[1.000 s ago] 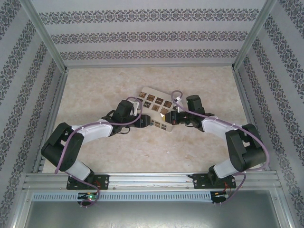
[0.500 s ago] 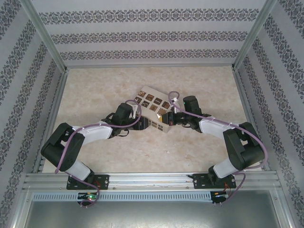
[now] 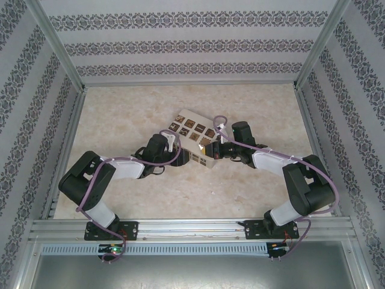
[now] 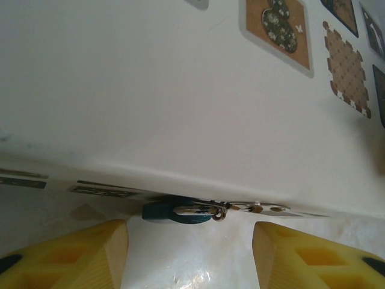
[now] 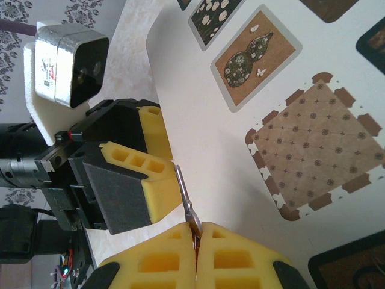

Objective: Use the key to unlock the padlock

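- My right gripper (image 5: pixel 197 233) is pinched tight on the key (image 5: pixel 185 198). The yellow pads meet on its lower end, and the thin silvery blade sticks out ahead of them, tilted toward the edge of the beige box (image 5: pixel 252 120).
- My left gripper (image 4: pixel 190 229) stands wide. Its two yellow fingers sit either side of the padlock (image 4: pixel 165 212) and touch nothing.
- The padlock hangs above the tabletop (image 4: pixel 198 271), tucked against the side of the box. Its blue body is to the left, and its silver shackle is hooked into a small metal hasp (image 4: pixel 258 208) on the box.
- I judge the padlock light, hard and smooth. Being tethered by its shackle, it will likely swing or slide away when the key pushes at it.
- I would take the padlock across the flat faces of the blue body, leaving the keyhole end free. I cannot tell from here which end that is.
- The key looks thin, stiff and slippery. With so little metal between soft pads, it may pivot when twisted.
- The box seems light and may shift under a push.
- The patterned squares (image 5: pixel 316 150) on the box carry no words.
- The dark strips (image 4: pixel 102 191) along the side of the box are too small to read, as is a label on the left wrist camera (image 5: pixel 66 66).
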{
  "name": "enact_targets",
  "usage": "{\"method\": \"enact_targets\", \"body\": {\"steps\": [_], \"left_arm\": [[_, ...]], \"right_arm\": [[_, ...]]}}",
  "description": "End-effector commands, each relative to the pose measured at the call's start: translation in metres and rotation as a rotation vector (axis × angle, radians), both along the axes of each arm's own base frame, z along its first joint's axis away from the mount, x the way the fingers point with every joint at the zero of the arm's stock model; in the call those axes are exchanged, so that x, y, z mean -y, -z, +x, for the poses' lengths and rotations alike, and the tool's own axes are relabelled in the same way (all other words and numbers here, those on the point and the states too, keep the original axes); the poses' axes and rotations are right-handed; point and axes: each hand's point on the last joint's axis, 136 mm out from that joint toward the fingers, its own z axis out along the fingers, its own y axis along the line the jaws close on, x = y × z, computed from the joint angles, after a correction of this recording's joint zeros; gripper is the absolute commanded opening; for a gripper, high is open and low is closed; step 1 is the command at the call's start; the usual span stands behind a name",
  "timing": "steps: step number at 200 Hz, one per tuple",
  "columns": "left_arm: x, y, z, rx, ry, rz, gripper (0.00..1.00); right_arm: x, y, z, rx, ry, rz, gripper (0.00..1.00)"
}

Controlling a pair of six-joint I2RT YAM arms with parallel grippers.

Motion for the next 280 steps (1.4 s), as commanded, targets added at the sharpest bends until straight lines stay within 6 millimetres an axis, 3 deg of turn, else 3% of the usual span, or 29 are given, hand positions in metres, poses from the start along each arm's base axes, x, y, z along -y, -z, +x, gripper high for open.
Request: {"method": "enact_targets", "body": {"steps": [1, 135, 280], "left_arm": [[0.009, -0.006, 0.005, 0.074, 0.018, -0.033, 0.56], [0.020, 0.018, 0.004, 0.042, 0.030, -0.063, 0.50], [0.033, 0.003, 0.008, 0.082, 0.018, -0.116, 0.42]], "right_arm": [[0.004, 0.024, -0.010, -0.077, 0.001, -0.061, 0.00], [0.005, 0.022, -0.012, -0.078, -0.009, -0.074, 0.00], [0.006, 0.022, -0.013, -0.077, -0.006, -0.075, 0.00]]}}
